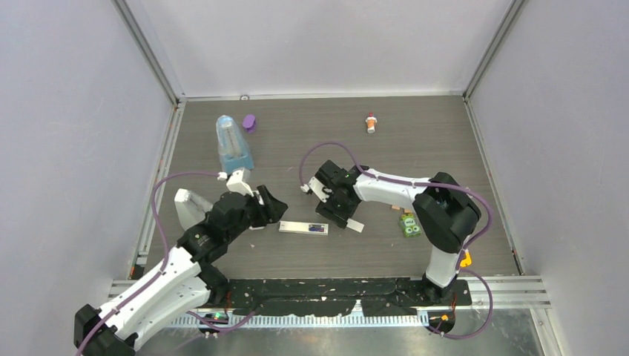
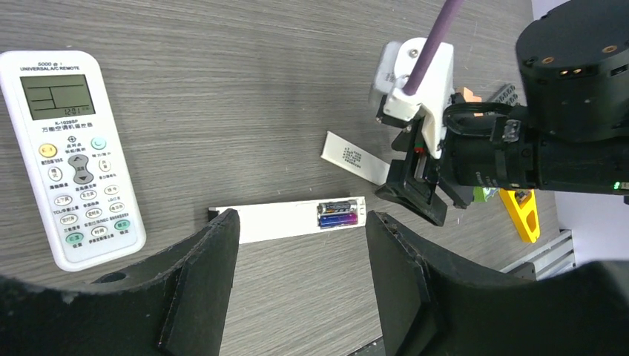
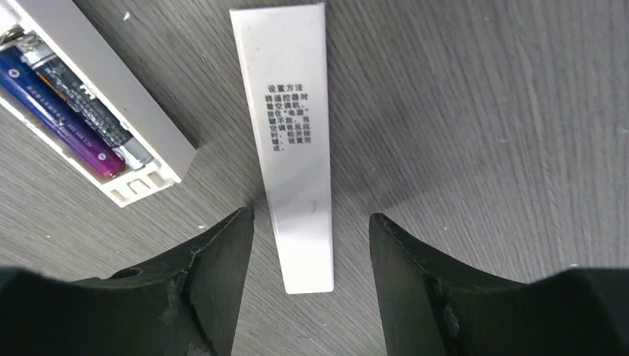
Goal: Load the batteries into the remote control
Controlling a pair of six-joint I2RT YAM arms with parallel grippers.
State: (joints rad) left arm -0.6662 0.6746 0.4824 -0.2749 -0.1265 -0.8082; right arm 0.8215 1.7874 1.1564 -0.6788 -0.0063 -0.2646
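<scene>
The remote control (image 2: 70, 156), a flat white handset with a pale screen and buttons, lies face up left of my left gripper (image 2: 300, 237); it is mostly hidden under my left arm in the top view (image 1: 190, 208). A narrow white bar (image 2: 274, 221) lies between my arms (image 1: 297, 227). Its open end holds two batteries side by side, a dark one (image 3: 85, 105) and a purple one (image 3: 52, 111). A loose white cover strip (image 3: 297, 148) with printed text lies flat between the fingers of my right gripper (image 3: 311, 245). Both grippers are open and empty. An orange battery is not clearly visible.
A red-and-white capped bottle (image 1: 371, 122) stands at the back right. A clear blue container (image 1: 232, 144) and a purple cap (image 1: 249, 122) sit at the back left. A green block (image 1: 408, 225) lies beside the right arm. Grey walls enclose the table.
</scene>
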